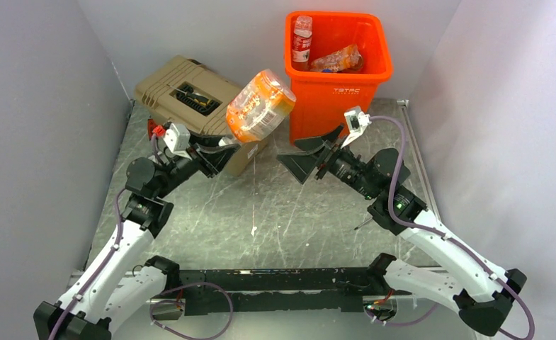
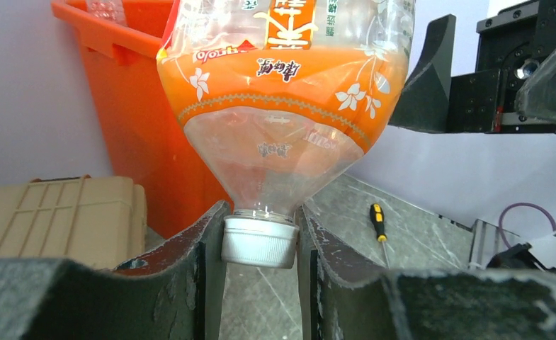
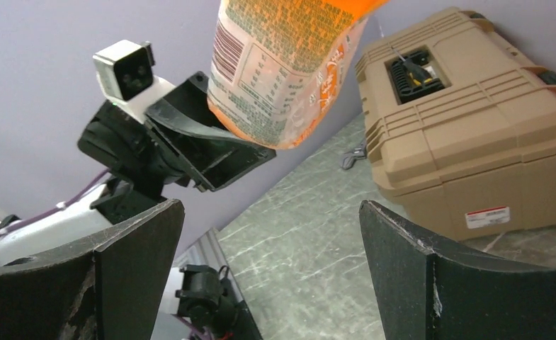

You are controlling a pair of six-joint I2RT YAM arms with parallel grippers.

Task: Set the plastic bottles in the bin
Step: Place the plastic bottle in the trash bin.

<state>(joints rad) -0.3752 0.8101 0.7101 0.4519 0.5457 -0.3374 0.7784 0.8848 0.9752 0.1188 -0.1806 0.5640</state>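
One bottle (image 2: 282, 106), base cropped in wrist view, clenched by left tool (image 2: 258, 232); right tool (image 1: 309, 154) released.

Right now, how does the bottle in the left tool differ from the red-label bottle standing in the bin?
The orange-label bottle is broad and bulky; the red-label bottle is slim. The orange-label bottle is outside the orange bin, tilted, gripped by its white cap in the left tool; the red-label bottle stands upright inside that bin, by its left wall. Both are clear plastic.
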